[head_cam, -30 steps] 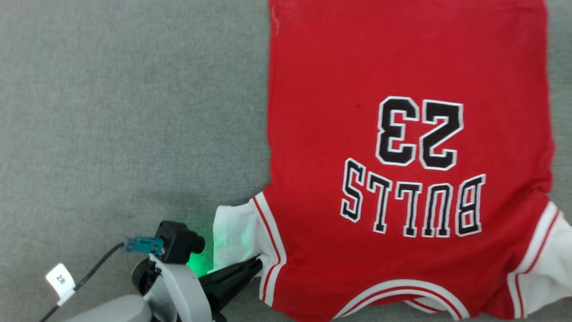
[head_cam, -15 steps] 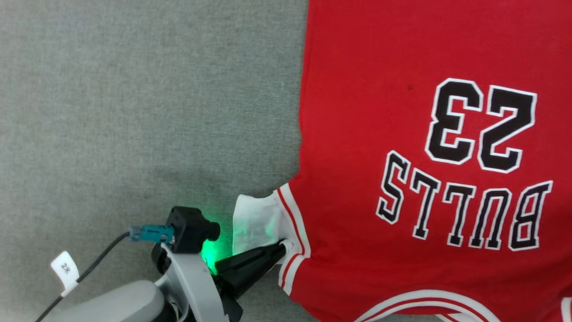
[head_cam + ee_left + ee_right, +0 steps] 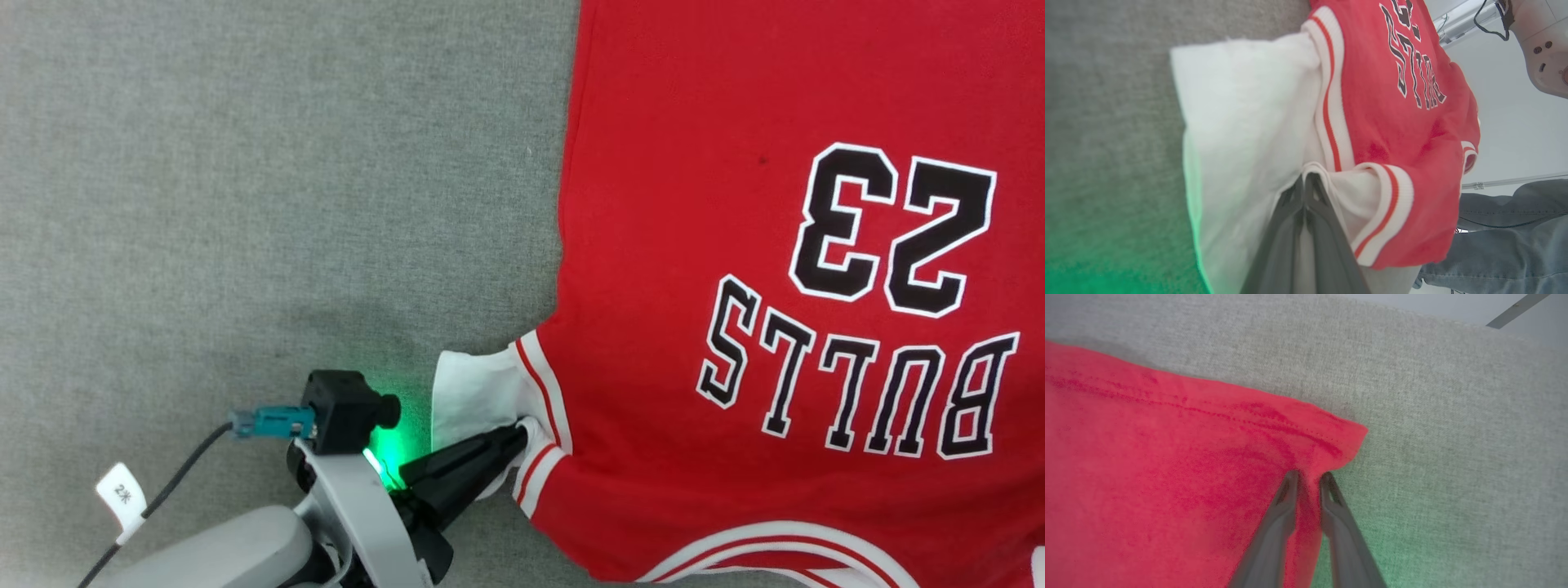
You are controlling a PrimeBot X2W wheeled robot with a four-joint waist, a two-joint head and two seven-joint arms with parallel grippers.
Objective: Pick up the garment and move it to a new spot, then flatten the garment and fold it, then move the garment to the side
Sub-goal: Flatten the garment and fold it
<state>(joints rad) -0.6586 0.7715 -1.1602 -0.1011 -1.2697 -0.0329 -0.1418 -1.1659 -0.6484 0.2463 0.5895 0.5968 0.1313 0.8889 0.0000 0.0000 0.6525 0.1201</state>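
Garment (image 3: 694, 204) on surface (image 3: 245, 204) (rt of L pincer (image 3: 518, 430)).

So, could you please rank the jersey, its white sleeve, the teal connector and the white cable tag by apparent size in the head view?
1. jersey
2. white sleeve
3. teal connector and white cable tag: they look about alike, so I leave them tied.

bright, even | green glow by left gripper (image 3: 519, 433) | wrist views soft
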